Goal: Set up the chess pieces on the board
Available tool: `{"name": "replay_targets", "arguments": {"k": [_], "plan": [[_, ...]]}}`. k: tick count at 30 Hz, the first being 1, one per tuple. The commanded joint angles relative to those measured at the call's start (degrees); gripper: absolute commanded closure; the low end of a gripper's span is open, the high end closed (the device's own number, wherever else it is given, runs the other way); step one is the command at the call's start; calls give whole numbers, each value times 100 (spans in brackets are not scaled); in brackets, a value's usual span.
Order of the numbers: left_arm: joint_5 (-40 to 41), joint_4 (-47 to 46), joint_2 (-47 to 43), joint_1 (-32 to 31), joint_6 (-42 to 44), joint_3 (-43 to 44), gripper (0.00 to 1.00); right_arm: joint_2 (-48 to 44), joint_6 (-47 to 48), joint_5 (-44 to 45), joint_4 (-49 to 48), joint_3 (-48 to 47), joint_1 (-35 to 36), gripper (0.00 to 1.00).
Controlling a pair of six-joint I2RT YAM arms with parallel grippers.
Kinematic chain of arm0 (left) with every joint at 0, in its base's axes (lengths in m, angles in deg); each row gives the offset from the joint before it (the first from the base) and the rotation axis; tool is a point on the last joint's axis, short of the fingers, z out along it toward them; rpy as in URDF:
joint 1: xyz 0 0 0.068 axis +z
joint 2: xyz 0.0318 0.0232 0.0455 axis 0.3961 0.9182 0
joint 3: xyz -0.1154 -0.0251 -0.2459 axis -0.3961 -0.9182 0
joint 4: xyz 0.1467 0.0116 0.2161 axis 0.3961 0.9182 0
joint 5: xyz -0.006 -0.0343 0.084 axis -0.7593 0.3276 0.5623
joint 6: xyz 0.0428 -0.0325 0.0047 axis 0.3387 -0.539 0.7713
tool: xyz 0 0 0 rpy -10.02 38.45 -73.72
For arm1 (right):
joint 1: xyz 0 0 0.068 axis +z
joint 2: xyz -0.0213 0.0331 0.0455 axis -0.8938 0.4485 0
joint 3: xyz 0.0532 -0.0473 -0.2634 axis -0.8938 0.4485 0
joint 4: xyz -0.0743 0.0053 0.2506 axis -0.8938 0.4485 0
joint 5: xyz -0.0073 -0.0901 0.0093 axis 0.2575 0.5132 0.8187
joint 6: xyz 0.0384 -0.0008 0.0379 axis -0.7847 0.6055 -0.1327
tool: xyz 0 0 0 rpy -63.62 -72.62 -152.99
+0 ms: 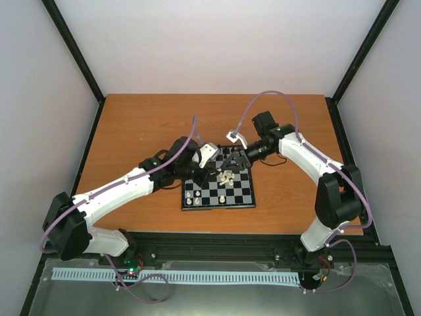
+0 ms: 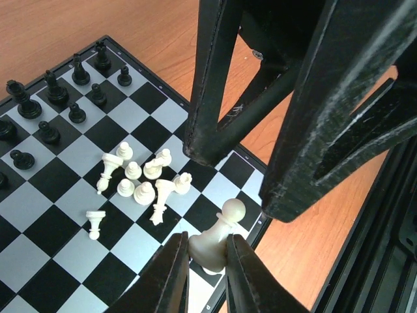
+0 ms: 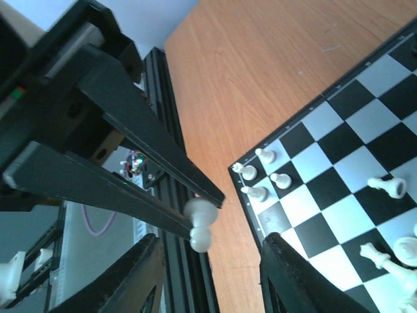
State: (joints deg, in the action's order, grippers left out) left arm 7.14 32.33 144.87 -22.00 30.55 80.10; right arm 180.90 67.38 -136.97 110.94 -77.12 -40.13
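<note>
The small cream-white pawn (image 2: pixel 218 240) was clamped between the fingers of the left gripper (image 2: pixel 207 267) above the edge of the black-and-grey checkered board (image 2: pixel 130 116); the fingers of the right gripper (image 3: pixel 210 277) were parted. The pawn would best be lowered upright, centred on its square.

Orange-brown wooden table (image 1: pixel 151 125) occupies centre frame, evenly lit. Plain pale walls (image 1: pixel 217 39) enclose it on three sides, black frame posts (image 1: pixel 72 46) rising at upper left and upper right. Black rail (image 1: pixel 217 247) and white slotted strip (image 1: pixel 177 277) cross the bottom.
</note>
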Motion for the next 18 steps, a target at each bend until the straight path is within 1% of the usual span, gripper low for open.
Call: {"name": "replay_targets", "arguments": {"k": [1,9,18], "plan": [[-171,-194,-103,-53,134,8,82,-24,-52,-517,55,-52,-37,59],[-181,-244,-84,-54,141,-10,82,173,-74,-743,66,-32,-38,68],[-147,-231,-82,-54,159,-23,82,252,-106,-738,14,-13,-12,70]]}}
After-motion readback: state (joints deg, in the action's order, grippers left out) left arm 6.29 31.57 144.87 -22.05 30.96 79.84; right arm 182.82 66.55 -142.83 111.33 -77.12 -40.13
